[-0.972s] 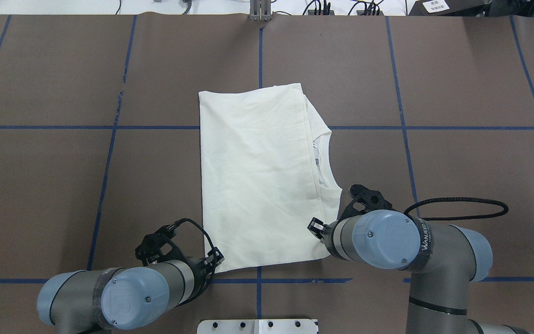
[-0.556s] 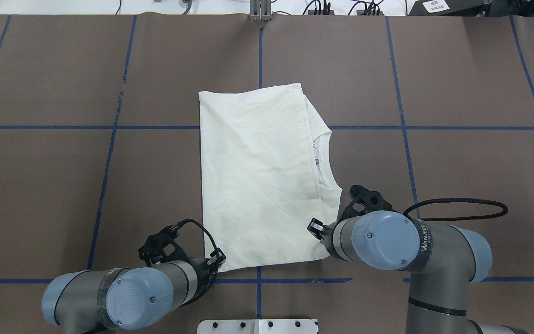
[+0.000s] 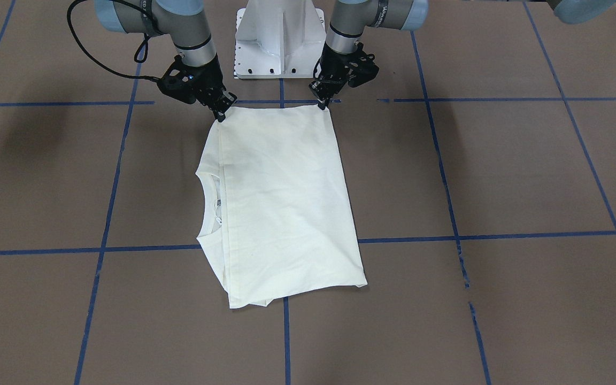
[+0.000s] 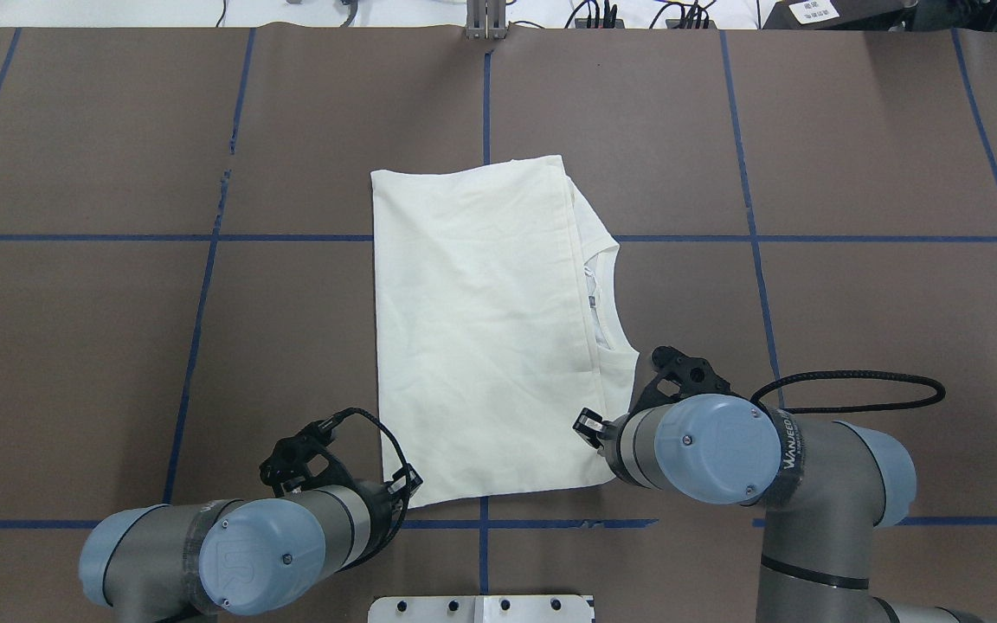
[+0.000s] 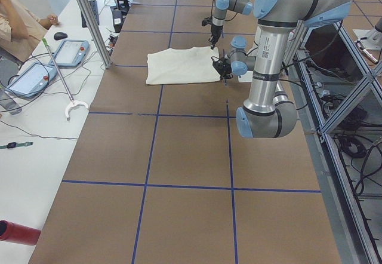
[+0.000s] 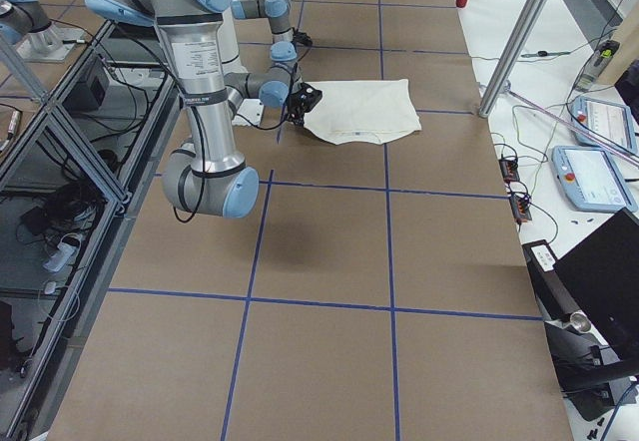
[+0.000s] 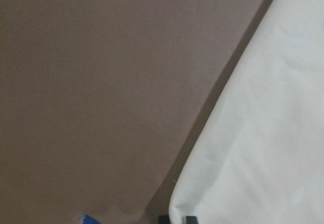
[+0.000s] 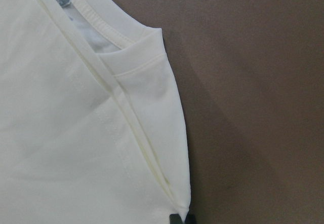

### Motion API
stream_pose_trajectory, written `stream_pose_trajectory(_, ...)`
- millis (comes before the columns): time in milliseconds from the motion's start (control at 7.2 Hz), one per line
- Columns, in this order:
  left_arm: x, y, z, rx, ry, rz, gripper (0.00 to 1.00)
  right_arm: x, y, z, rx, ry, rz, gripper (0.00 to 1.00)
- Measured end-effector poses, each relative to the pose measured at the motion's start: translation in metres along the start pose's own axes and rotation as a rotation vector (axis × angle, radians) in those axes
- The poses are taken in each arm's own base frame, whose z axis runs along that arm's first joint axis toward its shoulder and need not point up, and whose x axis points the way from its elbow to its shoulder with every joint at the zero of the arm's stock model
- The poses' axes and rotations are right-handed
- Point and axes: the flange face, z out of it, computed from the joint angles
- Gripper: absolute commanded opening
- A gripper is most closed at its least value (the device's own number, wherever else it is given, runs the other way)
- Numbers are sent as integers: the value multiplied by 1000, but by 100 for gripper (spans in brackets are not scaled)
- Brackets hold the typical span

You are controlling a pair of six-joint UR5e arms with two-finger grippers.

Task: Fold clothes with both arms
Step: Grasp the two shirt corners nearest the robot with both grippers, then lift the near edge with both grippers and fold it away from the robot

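The brown table (image 4: 853, 156) fills the frame, ruled into large squares by blue tape lines (image 4: 749, 130). A cream shirt (image 4: 481, 337) lies folded flat at centre frame, neck opening toward the right, covering the crossing of two lines. A white base plate (image 4: 481, 608) sits at the bottom centre edge.
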Motion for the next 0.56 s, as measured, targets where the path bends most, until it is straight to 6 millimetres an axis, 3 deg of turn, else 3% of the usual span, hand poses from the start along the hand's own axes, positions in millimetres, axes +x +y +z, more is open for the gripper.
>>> stream_pose_trajectory(278,13,-1,-26,-25,43,-6,0,2,3,0,-1,0,0,0)
stream_pose_trajectory(556,28,3,-72,-76,120,-17,0,1,8,-18,-2,-33,0,0)
